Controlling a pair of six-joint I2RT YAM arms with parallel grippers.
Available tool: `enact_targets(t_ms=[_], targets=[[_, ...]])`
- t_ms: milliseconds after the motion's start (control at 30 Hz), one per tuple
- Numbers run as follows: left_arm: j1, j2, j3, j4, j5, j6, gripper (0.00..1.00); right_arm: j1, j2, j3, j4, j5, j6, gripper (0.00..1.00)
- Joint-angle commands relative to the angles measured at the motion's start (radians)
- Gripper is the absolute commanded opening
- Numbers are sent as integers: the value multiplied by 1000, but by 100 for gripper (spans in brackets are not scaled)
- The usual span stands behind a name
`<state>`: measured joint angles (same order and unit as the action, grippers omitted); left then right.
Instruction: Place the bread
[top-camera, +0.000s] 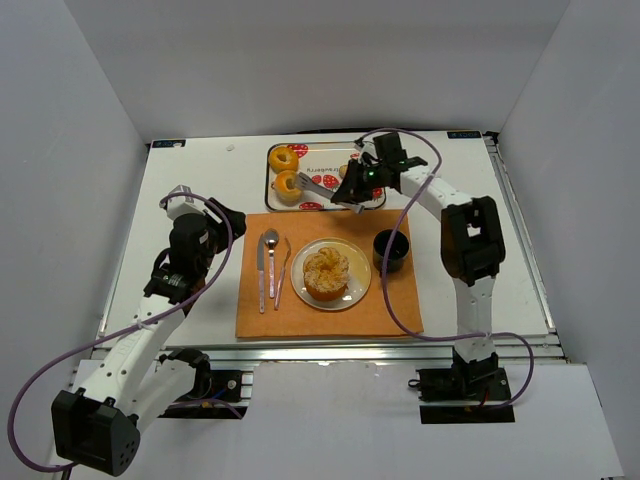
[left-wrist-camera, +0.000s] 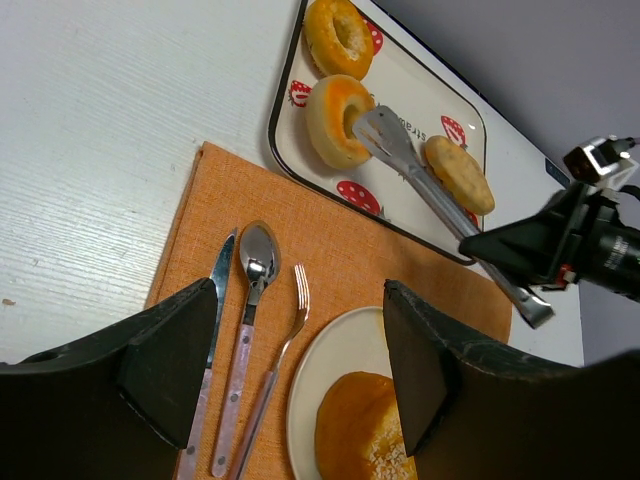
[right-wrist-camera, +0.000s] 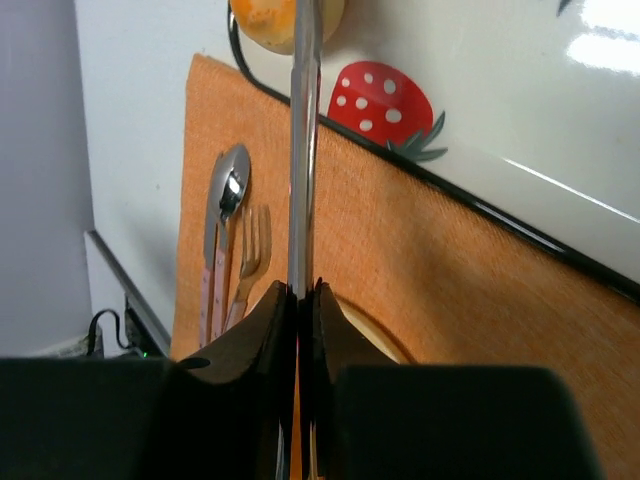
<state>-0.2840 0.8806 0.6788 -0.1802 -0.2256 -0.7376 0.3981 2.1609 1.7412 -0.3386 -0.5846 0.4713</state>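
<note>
My right gripper (top-camera: 352, 190) is shut on metal tongs (top-camera: 320, 186) over the strawberry-print tray (top-camera: 325, 150). The tongs' tip rests at a ring-shaped bread (top-camera: 288, 186). In the right wrist view the tongs (right-wrist-camera: 304, 150) run edge-on from my shut gripper (right-wrist-camera: 300, 300) up to that bread (right-wrist-camera: 270, 25). A second ring bread (top-camera: 284, 158) and a flat bread (left-wrist-camera: 458, 172) also lie in the tray. A sesame bread (top-camera: 326, 272) sits on the round plate (top-camera: 352, 290). My left gripper (top-camera: 235, 222) is open and empty above the mat's left side; it also shows in its own view (left-wrist-camera: 300, 365).
An orange mat (top-camera: 390, 310) holds the plate, a knife (top-camera: 261, 272), a spoon (top-camera: 271, 262), a fork (top-camera: 283, 272) and a dark cup (top-camera: 391, 249) at its right. White walls enclose the table on three sides.
</note>
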Motion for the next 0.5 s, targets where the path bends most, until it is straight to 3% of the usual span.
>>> enact_targets(t_ms=[0,133,167,267,367,467], targets=[[5,-16,25,8,-4,6,76,-68,-168,-12,53,-163,-29,2],[5,-8,42,21,6,26,76,-104,-289,-58,-100,-288,-320,0],[5,-6,44,25,9,33,76,-107,-338,-66,-255,-296,-556,0],[5,-6,31,50,25,38,76,-111,-456,-153,-547,-291,-1008,0],[5,-6,7,77,46,37,76,-120,-587,-274,-684,-258,-1263,0],[5,-5,-10,100,63,37,76,-120,-725,-395,-775,-219,-1399,0]])
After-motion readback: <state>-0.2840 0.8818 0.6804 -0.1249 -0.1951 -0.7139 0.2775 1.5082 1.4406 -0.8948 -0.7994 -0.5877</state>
